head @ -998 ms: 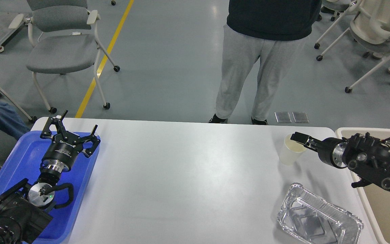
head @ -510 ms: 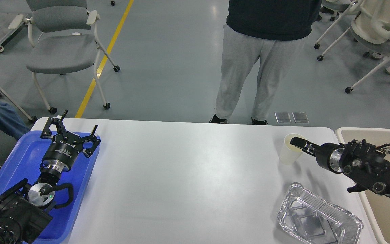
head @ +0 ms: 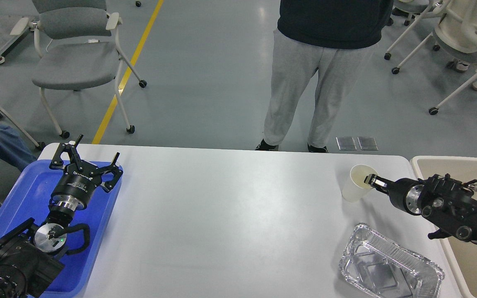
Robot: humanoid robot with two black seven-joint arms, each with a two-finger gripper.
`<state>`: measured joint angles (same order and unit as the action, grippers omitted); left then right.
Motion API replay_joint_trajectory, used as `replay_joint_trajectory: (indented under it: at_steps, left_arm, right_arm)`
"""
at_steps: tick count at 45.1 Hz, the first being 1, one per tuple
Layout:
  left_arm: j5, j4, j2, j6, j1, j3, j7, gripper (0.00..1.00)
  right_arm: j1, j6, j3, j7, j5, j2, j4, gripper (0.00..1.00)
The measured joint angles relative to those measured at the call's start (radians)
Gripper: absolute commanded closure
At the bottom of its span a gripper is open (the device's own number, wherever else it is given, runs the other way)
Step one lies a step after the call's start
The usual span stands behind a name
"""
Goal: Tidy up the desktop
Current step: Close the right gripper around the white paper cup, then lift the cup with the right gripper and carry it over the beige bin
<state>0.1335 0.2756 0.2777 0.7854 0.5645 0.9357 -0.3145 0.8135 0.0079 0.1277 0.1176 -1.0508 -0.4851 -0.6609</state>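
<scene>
- R gripper (head: 370, 179): dark fingers seen end-on at the rim of the paper cup (head: 356, 188); tips overlap the rim's near-right edge. Spread and grip can't be told.
- L gripper (head: 84, 159): black linkage fingers spread wide, nothing between them; hangs over the blue tray (head: 23, 198), a glossy plastic rectangle w/ raised lip.
- Cup: pale cream, tapered, upright on the desk (head: 222, 215), far-right area.
- Foil tray (head: 389, 269): crinkled silver, rectangular, ribbed rim; near-right on desk, bottom edge cut off.
- Desk: matte white, rounded corners, fills the lower view.
- Beige bin (head: 429, 162): smooth plastic, just beside desk's right edge, partly hidden by R arm.
- Vs 0.5 s ago: R gripper lowered; more of cup mouth visible. L gripper unchanged.
</scene>
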Motion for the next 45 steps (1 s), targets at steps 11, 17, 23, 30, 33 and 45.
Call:
replay_joint_trajectory:
  at_steps: [11,17,23,30,33,45]
  left_arm:
    - [0.000,0.000,0.000,0.000,0.000,0.000,0.000,0.00]
    - [0.000,0.000,0.000,0.000,0.000,0.000,0.000,0.00]
    - [0.000,0.000,0.000,0.000,0.000,0.000,0.000,0.00]
    - [0.000,0.001,0.001,0.000,0.000,0.000,0.000,0.00]
    - [0.000,0.001,0.001,0.000,0.000,0.000,0.000,0.00]
    - [-0.001,0.000,0.001,0.000,0.000,0.000,0.000,0.00]
  right_arm:
    - [-0.001,0.000,-0.001,0.003,-0.005,0.000,0.002,1.00]
    - [0.005,0.002,0.003,0.018,-0.001,-0.005,-0.004,1.00]
    - [0.013,0.013,0.012,0.034,0.007,-0.034,-0.020,1.00]
    - [0.039,0.045,0.018,0.045,0.043,-0.109,-0.079,1.00]
    - [0.058,0.066,0.019,0.048,0.068,-0.150,-0.109,1.00]
    - [0.163,0.186,0.023,0.050,0.149,-0.342,-0.227,1.00]
